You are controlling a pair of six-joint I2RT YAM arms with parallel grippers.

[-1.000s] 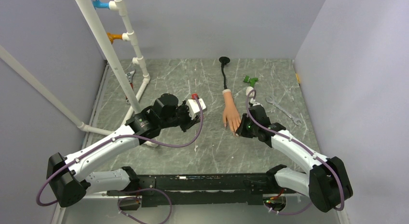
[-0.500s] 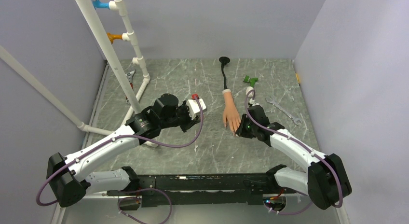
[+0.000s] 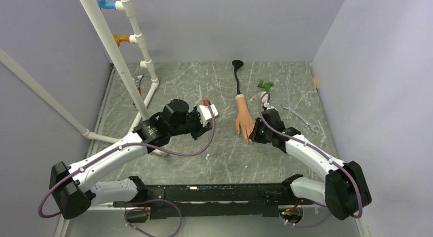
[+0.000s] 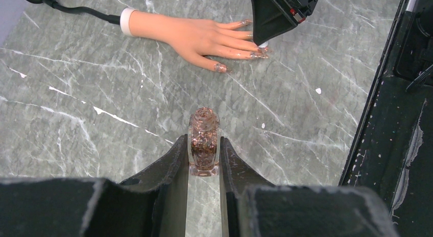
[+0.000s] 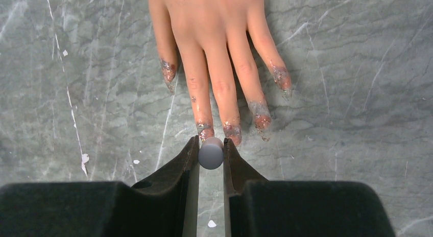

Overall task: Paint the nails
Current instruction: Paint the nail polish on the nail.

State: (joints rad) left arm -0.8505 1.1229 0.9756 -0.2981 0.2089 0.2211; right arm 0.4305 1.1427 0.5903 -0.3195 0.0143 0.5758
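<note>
The peach mannequin hand (image 3: 243, 119) lies flat mid-table, fingers toward the arms, white cuff at the far end; it also shows in the left wrist view (image 4: 194, 35) and the right wrist view (image 5: 214, 38). Its nails (image 5: 232, 131) carry coppery glitter polish. My right gripper (image 5: 211, 147) is shut on the grey round brush cap (image 5: 211, 153), held right at the tips of the two middle fingers. My left gripper (image 4: 204, 152) is shut on a small bottle of copper glitter polish (image 4: 204, 145), left of the hand.
A black stalk with a round foot (image 3: 237, 71) runs back from the cuff. A green piece (image 3: 265, 85) and a wrench (image 3: 300, 116) lie right of the hand. A white pipe frame (image 3: 127, 58) stands at the back left.
My right gripper has crept a little further in over the fingertips. The left arm and the bottle have not moved.
</note>
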